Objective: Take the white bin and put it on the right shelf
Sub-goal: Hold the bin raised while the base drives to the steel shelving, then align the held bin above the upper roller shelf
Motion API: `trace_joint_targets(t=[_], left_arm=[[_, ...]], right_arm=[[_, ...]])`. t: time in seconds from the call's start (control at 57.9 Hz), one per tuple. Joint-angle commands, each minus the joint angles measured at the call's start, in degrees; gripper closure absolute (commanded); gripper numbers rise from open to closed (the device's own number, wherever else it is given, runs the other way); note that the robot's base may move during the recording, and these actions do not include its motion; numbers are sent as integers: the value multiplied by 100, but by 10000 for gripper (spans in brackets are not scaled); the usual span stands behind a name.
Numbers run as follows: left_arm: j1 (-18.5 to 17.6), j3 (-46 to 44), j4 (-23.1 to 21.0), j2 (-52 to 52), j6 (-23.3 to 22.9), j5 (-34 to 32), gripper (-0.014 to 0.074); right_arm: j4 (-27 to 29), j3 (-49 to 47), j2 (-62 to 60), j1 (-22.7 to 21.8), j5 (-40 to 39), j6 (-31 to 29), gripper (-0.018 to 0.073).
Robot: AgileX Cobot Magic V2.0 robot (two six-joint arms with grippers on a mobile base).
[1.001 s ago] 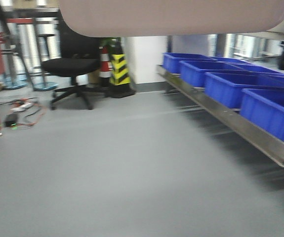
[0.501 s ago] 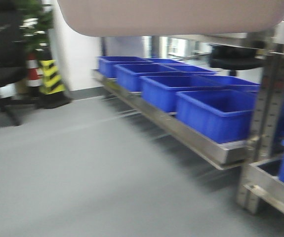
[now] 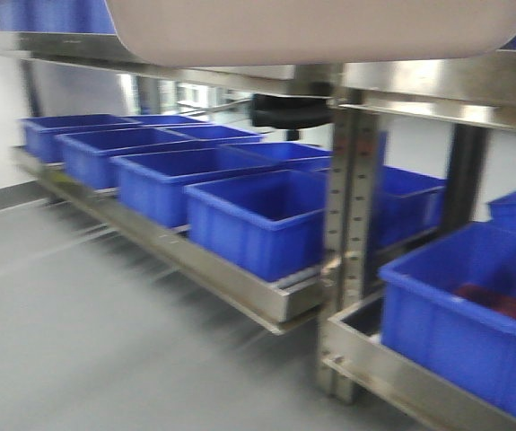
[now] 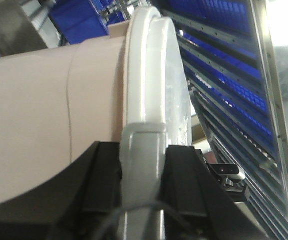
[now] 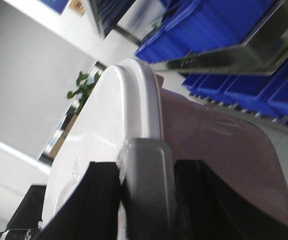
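The white bin (image 3: 320,31) hangs across the top of the front view, its pinkish underside showing. My left gripper (image 4: 142,150) is shut on the grey clip (image 4: 141,170) at one end of the white bin (image 4: 43,115), under its white lid (image 4: 151,70). My right gripper (image 5: 146,170) is shut on the matching grey clip (image 5: 149,185) at the other end of the bin (image 5: 219,145). The right shelf (image 3: 446,81), a shiny steel rack with a perforated upright (image 3: 347,251), stands close ahead, its upper rail just behind the bin.
Several blue bins (image 3: 258,215) line the rack's low shelf (image 3: 231,283); another blue bin (image 3: 464,332) sits at the lower right. More blue bins stand on the upper level (image 3: 42,16). Grey floor (image 3: 78,341) lies to the left. A plant (image 5: 83,85) shows behind.
The front view has swung right and closer to the rack: the chair and striped cone have left the view, and the steel upright and blue bins now fill it. The white bin stays held.
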Motion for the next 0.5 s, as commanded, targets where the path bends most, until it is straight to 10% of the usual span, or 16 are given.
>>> trace_joint_targets(t=[0.0,0.483], left_arm=[[-189,-209,-685,-266,141,1540,722],[-189,-209,-685,-266,141,1540,722]], right_arm=[[515,-184,-148,125,729,-71,500],[515,-184,-148,125,729,-71,500]])
